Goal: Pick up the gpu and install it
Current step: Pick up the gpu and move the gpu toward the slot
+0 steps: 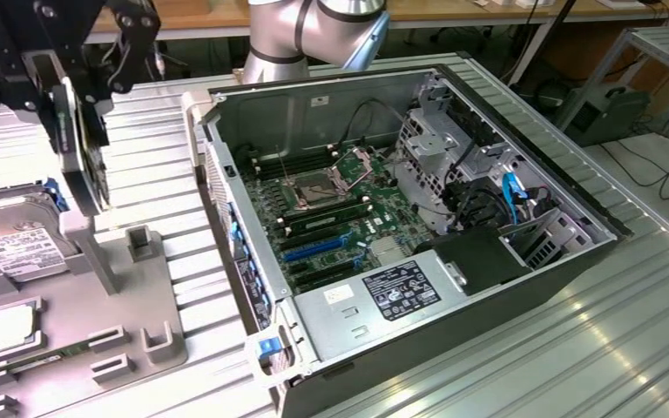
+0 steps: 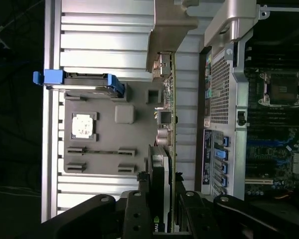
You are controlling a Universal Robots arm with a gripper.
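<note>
Gpu (image 1: 84,161): hanging edge-on at the exterior view's far left, outside the computer case, and being pinched across its two faces by the gripper (image 1: 79,96) from above. Standing upright there, showing its narrow black edge. Reaching down with the lower end to just beside a grey upright post of the tray; not possible to tell whether touching it.

Taking in the rest from the biggest down:

- Finding the ribbed metal table (image 1: 567,348) running under everything.
- Finding the computer case (image 1: 311,113) lying on its side with the side panel off, taking up the middle and right of the exterior view, apart from the card.
- Seeing inside it the green motherboard (image 1: 347,209), with a bare processor socket toward the far end and blue slots nearer.
- Seeing the grey tray (image 1: 125,305) at the near left, just beside the case.
- Noting the silvery power supply (image 1: 393,292) sitting at the near end of the case.
- Noting a silver hard drive (image 1: 15,244) with a white label lying at the tray's left edge.
- Noting a small square processor (image 1: 10,326) lying nearer on the tray.

Looking along the card (image 2: 159,174) through the wrist view: black cooler on one face, greenish circuit board on the other, black fingers (image 2: 134,209) pressing in from both sides, with the tray (image 2: 104,144), the hard drive (image 2: 79,82) in blue brackets and the processor (image 2: 83,124) lying beyond.
</note>
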